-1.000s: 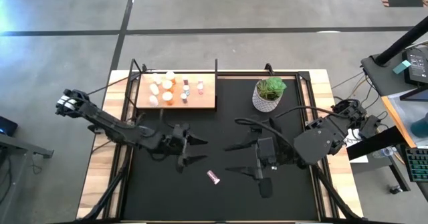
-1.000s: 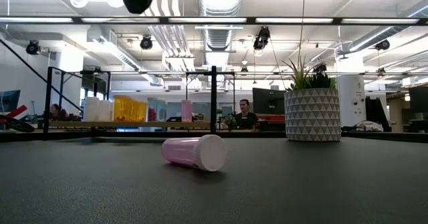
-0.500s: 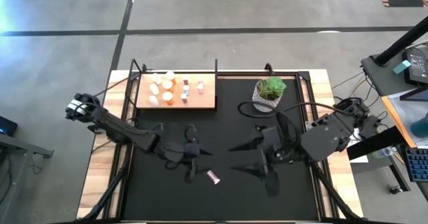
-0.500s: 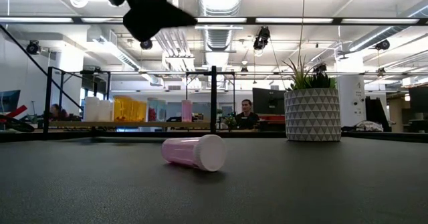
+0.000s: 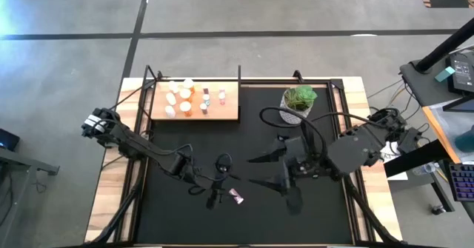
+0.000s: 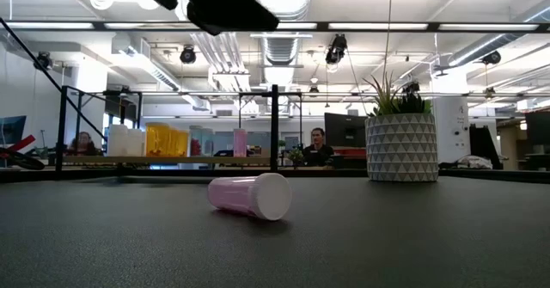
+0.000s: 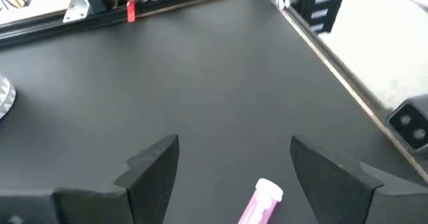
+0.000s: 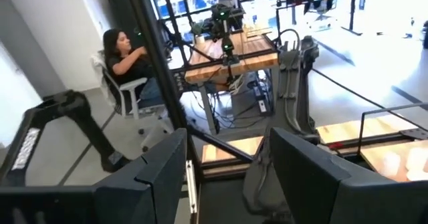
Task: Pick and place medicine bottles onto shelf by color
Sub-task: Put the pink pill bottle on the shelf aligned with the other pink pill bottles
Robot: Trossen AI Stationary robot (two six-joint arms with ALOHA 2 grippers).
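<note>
My left end effector [image 7: 234, 160] hangs wide above the pink bottle [image 7: 262, 200] lying near the surface's front edge; descending off-centre could roll it away

This is an open-plan office used as a robotics lab. Exposed ducts [image 6: 284, 13] and strip lights run across the upper part of the low view, monitors [image 6: 345, 129] stand behind the table, a person [image 8: 127, 67] sits on an office chair at upper left, and polished concrete floor [image 5: 244, 7] surrounds the table.
</note>
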